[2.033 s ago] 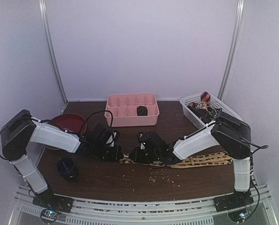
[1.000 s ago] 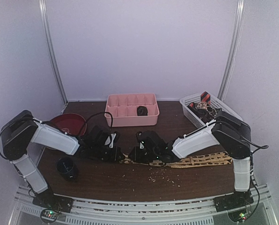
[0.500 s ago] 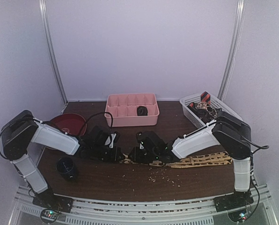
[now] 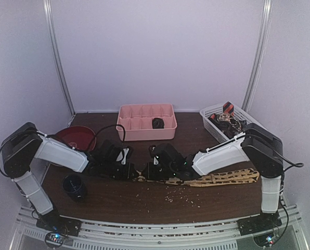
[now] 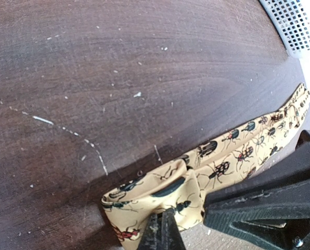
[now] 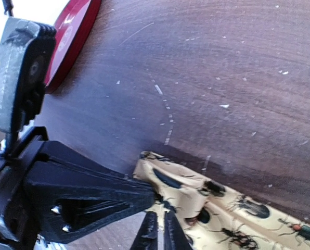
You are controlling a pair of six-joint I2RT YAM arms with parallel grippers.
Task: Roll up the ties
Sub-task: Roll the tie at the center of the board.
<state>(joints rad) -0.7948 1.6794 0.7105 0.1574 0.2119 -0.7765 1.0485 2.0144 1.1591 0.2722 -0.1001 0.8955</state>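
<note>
The tan tie (image 4: 222, 178), laid flat on the near side of the pink tray (image 4: 146, 134), is clamped at its folded end by the left gripper (image 5: 160, 229) and the right gripper (image 6: 158, 229) alike.

Soft even light, hazy overhead view, blown-out wrist-view corners

The dark wood bench (image 4: 144, 200) carries a pink divided tray (image 4: 146, 134) at the back, a white mesh basket (image 4: 211, 126) at back right, a red bowl (image 4: 74, 136) at left and a dark cup (image 4: 74, 186) at front left. A tan tie (image 4: 222, 178) printed with beetles lies flat across its right half, its left end folded over, with pale crumbs (image 4: 178, 194) scattered just in front
</note>
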